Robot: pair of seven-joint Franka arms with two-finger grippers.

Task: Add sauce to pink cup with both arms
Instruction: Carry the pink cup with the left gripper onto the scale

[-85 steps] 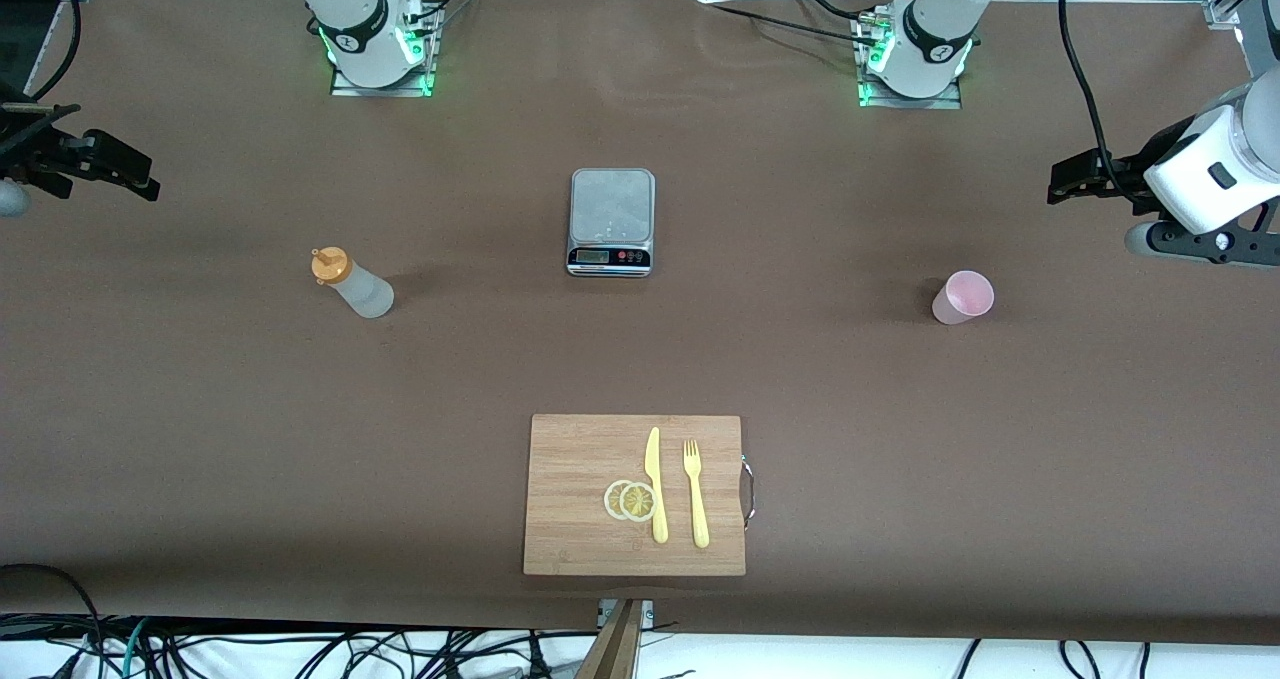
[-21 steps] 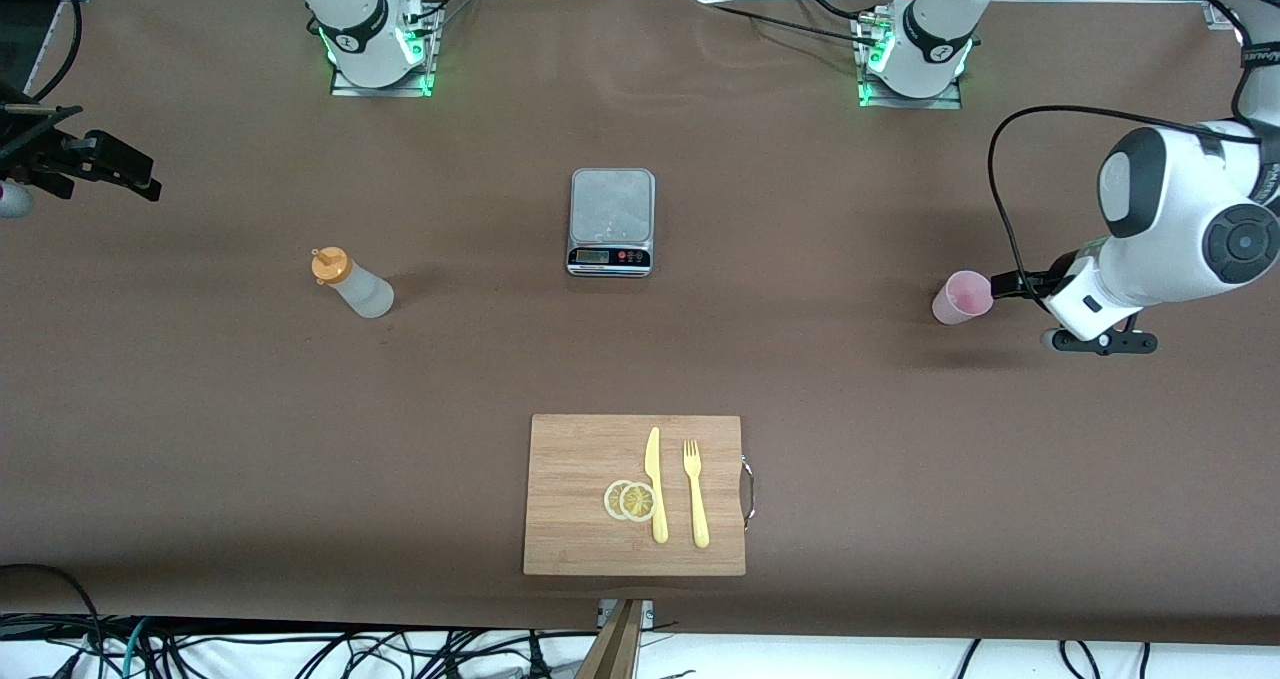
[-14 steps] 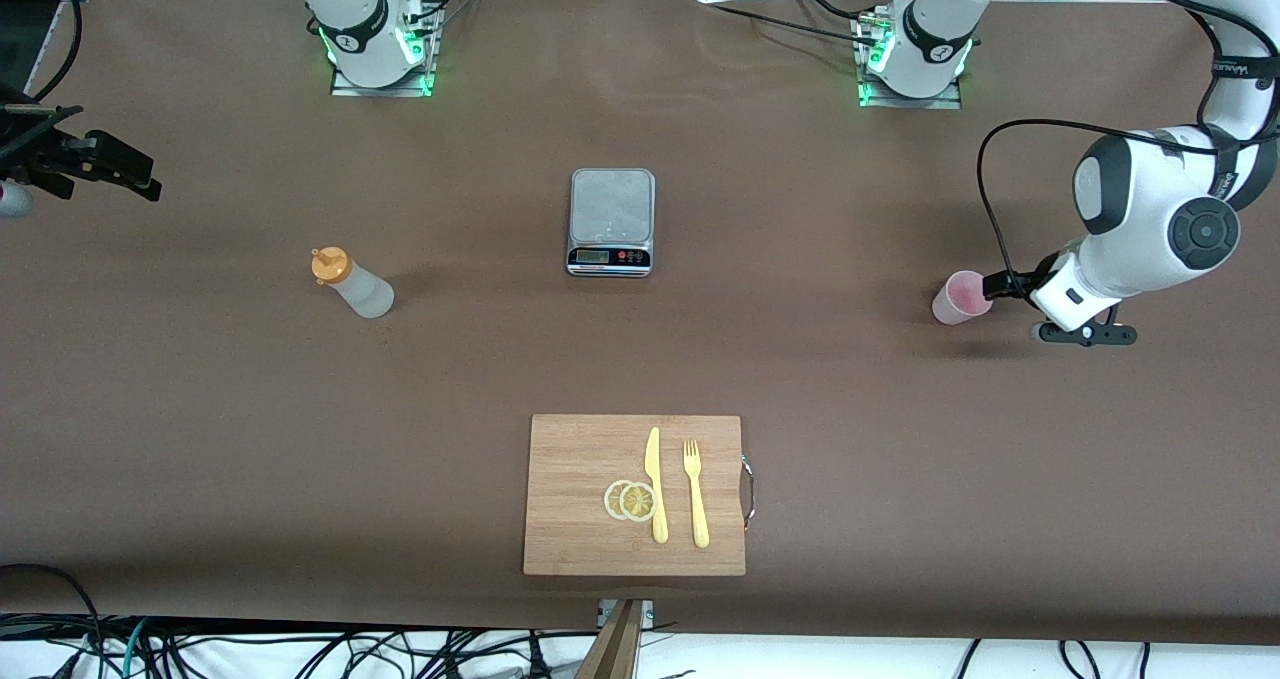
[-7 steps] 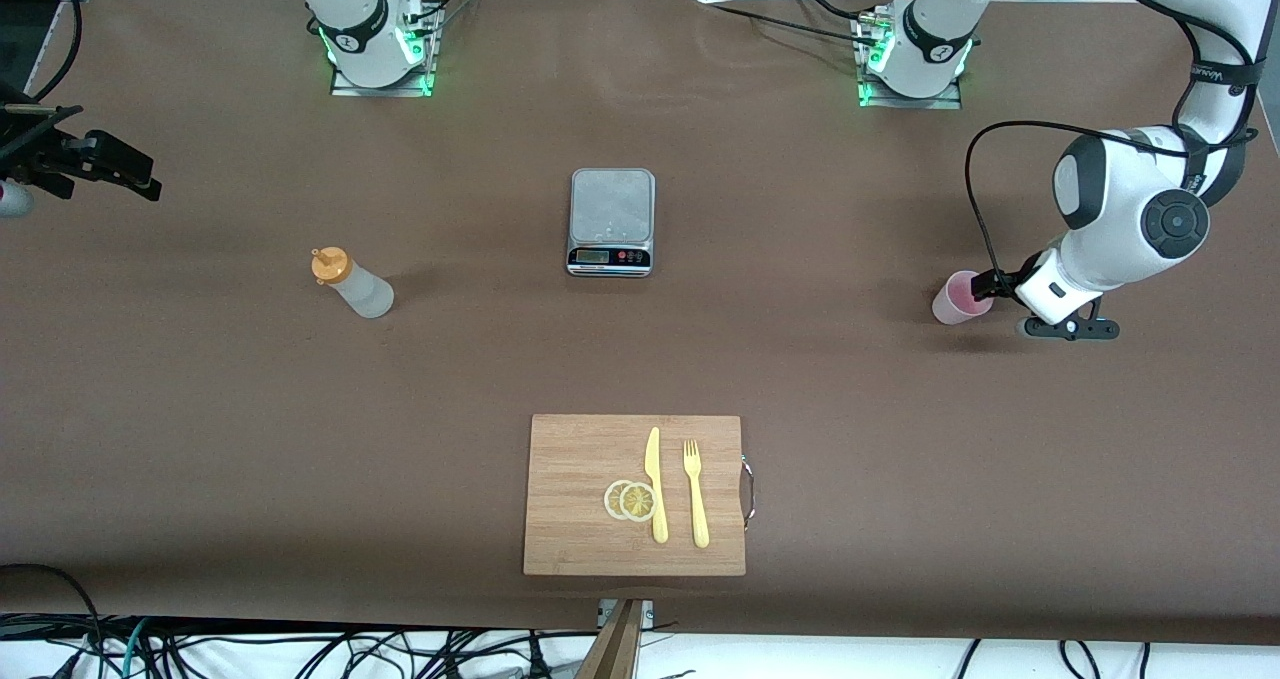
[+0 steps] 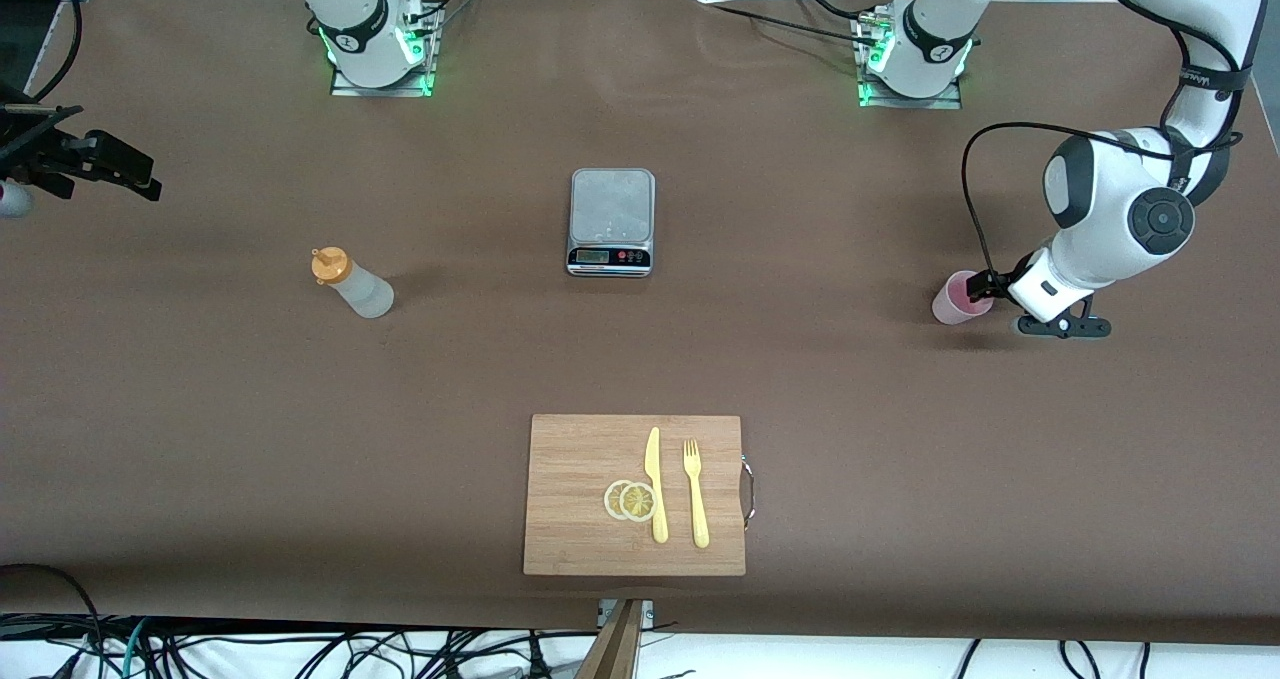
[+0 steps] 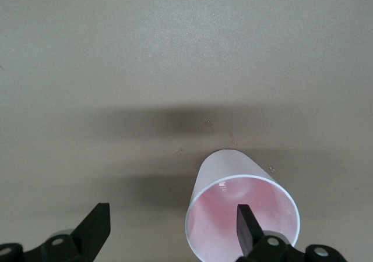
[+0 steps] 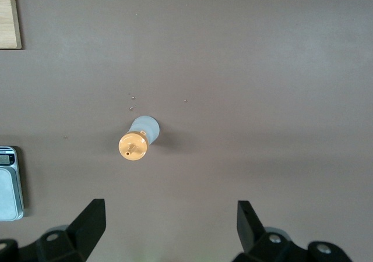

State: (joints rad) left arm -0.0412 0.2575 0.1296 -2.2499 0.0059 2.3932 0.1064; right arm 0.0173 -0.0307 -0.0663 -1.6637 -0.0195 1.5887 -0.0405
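Your inventory, item by item:

- Pink cup (image 5: 962, 297): you find it upright on the bench (image 5: 800, 359) toward the left arm's end. In the left wrist view it (image 6: 242, 215) shows an open mouth and a pink inside.
- Left pincer (image 5: 985, 287): it is down at the cup, its fingers spread wide. In the left wrist view one finger (image 6: 247, 230) stands in the mouth of the cup, just within the rim, while the other finger (image 6: 93, 230) is well apart from the cup, over bare bench. Nothing is clamped.
- Sauce bottle (image 5: 352, 285): you have it standing toward the right arm's end of the bench, whitish body, orange nozzle cap, untouched. The right wrist view looks down on it (image 7: 138, 138).
- Right pincer (image 5: 95, 164): it waits in the air at its own end of the bench, fingers apart and holding nothing.
- Kitchen scale (image 5: 611, 221): between the bottle and the cup, about mid-bench.
- Wooden cutting board (image 5: 580, 439): nearer the front camera than the scale. It carries two lemon slices (image 5: 630, 500), a yellow knife (image 5: 655, 483) and a yellow fork (image 5: 695, 492), side by side.
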